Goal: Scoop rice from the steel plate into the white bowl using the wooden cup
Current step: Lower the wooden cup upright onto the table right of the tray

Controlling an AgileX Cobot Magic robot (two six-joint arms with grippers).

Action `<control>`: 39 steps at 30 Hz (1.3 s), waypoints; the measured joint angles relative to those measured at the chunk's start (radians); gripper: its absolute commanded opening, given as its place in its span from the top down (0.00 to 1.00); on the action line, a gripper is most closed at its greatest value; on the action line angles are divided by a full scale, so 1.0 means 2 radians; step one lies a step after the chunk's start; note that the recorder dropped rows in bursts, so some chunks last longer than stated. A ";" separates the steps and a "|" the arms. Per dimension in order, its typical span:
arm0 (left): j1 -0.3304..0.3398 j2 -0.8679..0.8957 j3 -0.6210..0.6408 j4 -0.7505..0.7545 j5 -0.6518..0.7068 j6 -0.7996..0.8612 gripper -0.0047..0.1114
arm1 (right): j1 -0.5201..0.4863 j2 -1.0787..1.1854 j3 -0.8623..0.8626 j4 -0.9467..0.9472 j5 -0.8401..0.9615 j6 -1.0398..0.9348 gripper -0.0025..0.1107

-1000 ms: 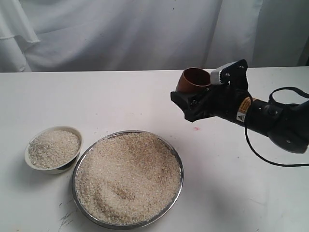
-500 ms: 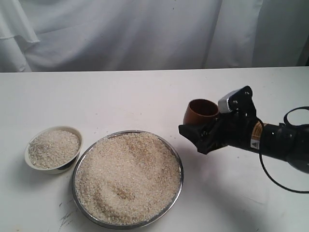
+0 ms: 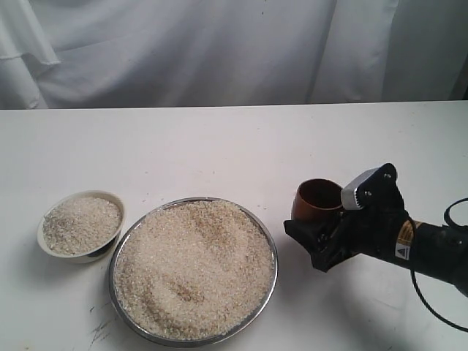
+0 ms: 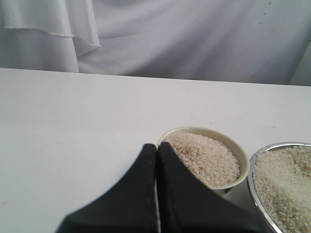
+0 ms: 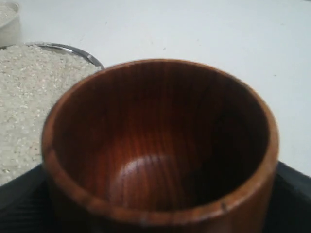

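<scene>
Your right gripper (image 3: pixel 307 238) pinches one wooden cup (image 3: pixel 319 199) beside one steel plate (image 3: pixel 276 252); left gripper (image 4: pixel 156 151), pressed together, by one white bowl (image 4: pixel 199 129); arm sticker (image 3: pixel 401 251) unreadable.

One steel plate (image 3: pixel 276 267), one white bowl (image 3: pixel 77 255), one wooden cup (image 3: pixel 316 199).

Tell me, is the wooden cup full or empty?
Empty. The wooden cup shows bare wood down to its bottom, no grains inside.

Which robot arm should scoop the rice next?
Right. The right gripper holds the empty wooden cup just beside the steel plate of rice. The left gripper is shut, holding nothing, by the white bowl.
</scene>
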 measured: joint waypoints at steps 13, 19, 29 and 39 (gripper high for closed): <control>0.000 0.000 0.000 0.000 0.000 0.000 0.96 | 0.000 0.023 -0.034 -0.029 -0.022 0.024 0.46; 0.000 0.000 0.000 0.000 0.000 0.000 0.96 | 0.000 0.023 -0.040 -0.034 -0.012 0.044 0.35; 0.000 0.000 0.000 0.000 0.000 0.000 0.96 | 0.000 0.023 -0.050 -0.039 0.033 0.046 0.27; 0.000 0.000 0.000 0.000 0.000 0.000 0.96 | 0.000 0.023 -0.050 -0.029 -0.002 0.050 0.20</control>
